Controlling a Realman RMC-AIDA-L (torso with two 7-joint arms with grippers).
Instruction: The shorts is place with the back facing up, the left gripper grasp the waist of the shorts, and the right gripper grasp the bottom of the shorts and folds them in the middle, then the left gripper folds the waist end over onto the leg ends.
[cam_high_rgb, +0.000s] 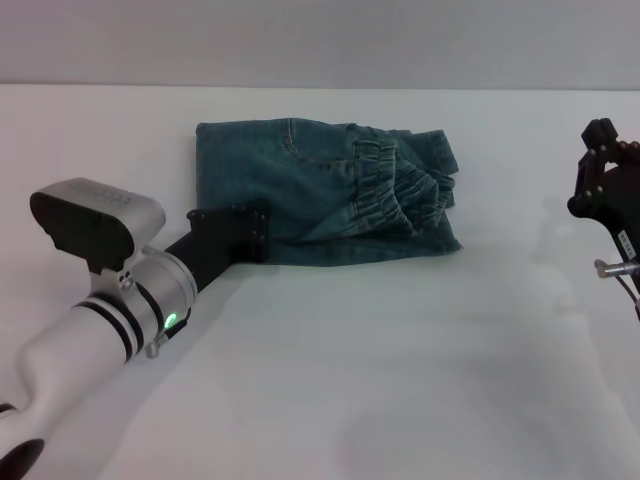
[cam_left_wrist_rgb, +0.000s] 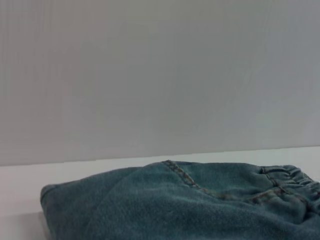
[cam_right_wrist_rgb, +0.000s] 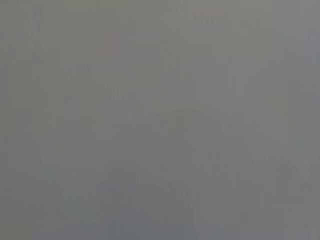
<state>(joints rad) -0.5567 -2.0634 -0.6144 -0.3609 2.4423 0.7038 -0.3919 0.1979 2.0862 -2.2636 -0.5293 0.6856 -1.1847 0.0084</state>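
The white table (cam_high_rgb: 400, 400) fills most of the head view, with a grey wall behind it.

The shorts (cam_high_rgb: 300, 190) lie on the table toward the wall, folded into a compact blue denim block. The waist (cam_high_rgb: 400, 190), a gathered and ruffled elastic band, rests on top of the fold, toward the right side of the shorts. A curved line of stitching runs across the upper layer of the shorts, left of the waist. The leg ends cannot be told apart from the rest of the folded layers. In the left wrist view the shorts (cam_left_wrist_rgb: 175, 205) appear low and close, with the stitching and part of the ruffled band at one edge.

The left gripper (cam_high_rgb: 255, 235) comes in from the left of the shorts and sits at their near left corner, its black body touching or just over the denim edge. A green light glows on the silver arm behind it. Whether its fingers are spread or closed, and whether they hold any cloth, cannot be told.

The right gripper (cam_high_rgb: 605, 170) hangs well apart to the right of the shorts, above bare table and holding nothing; how far its fingers are spread cannot be told. The right wrist view shows only plain grey.
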